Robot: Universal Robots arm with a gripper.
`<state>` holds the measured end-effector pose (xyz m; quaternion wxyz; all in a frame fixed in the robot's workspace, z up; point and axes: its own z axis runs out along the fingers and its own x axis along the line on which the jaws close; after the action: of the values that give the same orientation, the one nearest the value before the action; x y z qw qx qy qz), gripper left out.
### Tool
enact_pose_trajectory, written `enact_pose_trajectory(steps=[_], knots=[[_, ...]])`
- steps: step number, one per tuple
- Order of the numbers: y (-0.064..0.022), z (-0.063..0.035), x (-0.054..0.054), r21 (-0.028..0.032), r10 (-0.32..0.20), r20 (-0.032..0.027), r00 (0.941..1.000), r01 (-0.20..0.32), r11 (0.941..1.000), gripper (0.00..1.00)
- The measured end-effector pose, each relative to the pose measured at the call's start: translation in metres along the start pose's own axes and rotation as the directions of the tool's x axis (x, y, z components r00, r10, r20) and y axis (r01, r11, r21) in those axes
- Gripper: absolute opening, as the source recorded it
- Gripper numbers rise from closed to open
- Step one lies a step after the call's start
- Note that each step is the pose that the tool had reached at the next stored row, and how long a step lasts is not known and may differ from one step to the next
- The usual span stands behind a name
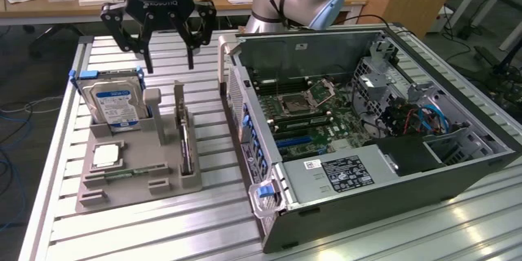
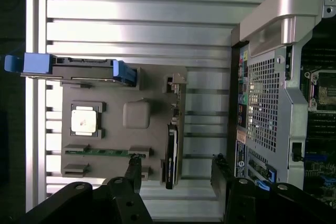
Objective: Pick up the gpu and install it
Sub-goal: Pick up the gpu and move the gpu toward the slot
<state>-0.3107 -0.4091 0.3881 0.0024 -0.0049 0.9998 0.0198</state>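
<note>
The gpu (image 1: 186, 143) is a thin dark card standing edge-on in a slot of the grey parts holder (image 1: 155, 148), on the side nearest the computer case. In the wrist view the gpu (image 2: 173, 142) runs as a slim strip, one end reaching into the gap between my fingers (image 2: 134, 174). My gripper (image 1: 169, 62) hangs open well above the far end of the holder, touching nothing. In the wrist view the gripper (image 2: 176, 177) is wide open and empty.
A silver hard drive (image 1: 118, 103) with blue clips stands upright in the holder beside a square chip (image 1: 106, 156) and a green memory stick (image 1: 122, 175). The open computer case (image 1: 367, 145) with its motherboard (image 1: 302, 105) stands on the exterior view's right of the slatted aluminium table (image 1: 204, 224).
</note>
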Motion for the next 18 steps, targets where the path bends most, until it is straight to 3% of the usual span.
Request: enact_pose_trajectory(steps=[6, 18], knots=[[-0.0002, 0.003, 0.0, 0.0, 0.001, 0.0, 1.0, -0.001, 1.0, 0.65], [-0.0011, 0.0243, 0.0, 0.0001, 0.003, 0.0, 1.0, -0.003, 1.0, 0.65]])
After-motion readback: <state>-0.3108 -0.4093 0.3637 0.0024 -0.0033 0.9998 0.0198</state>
